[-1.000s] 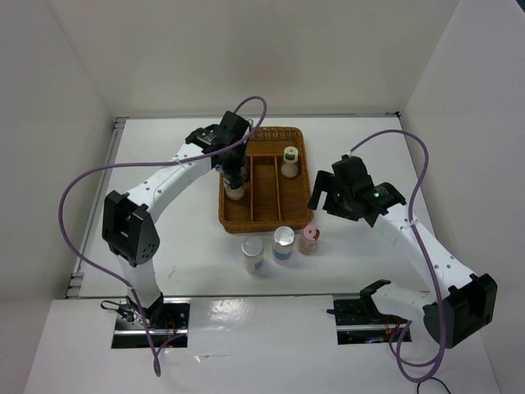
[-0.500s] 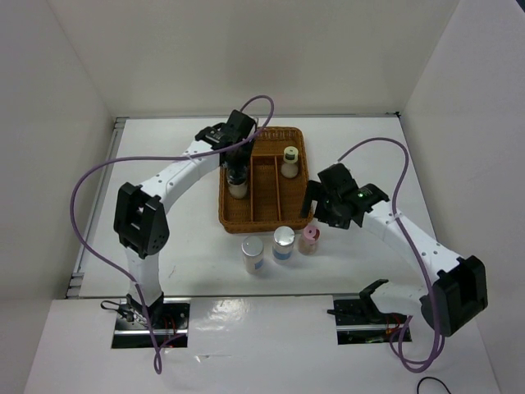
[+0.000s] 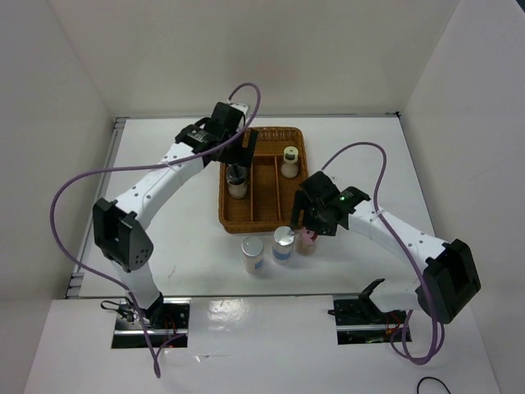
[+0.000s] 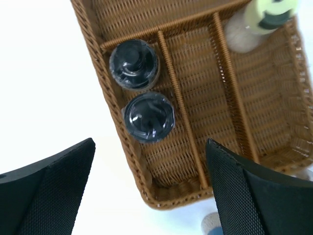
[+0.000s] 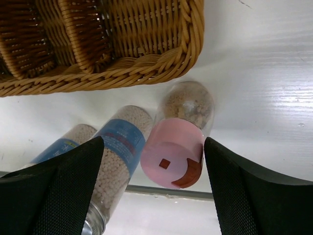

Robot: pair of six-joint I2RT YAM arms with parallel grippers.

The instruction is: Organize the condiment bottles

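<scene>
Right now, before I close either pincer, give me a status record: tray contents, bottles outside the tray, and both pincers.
In wicker tray, left compartment: first black-lid bottle, second black-lid bottle
Middle compartment: no bottle
Right compartment: yellow-green-lid bottle
On table near tray: white-lid bottle, blue-label bottle, pink-lid bottle
Left pincer: open, above the black-lid bottles, holding nothing
Right pincer: open, straddling the pink-lid bottle, not closed on it
</scene>
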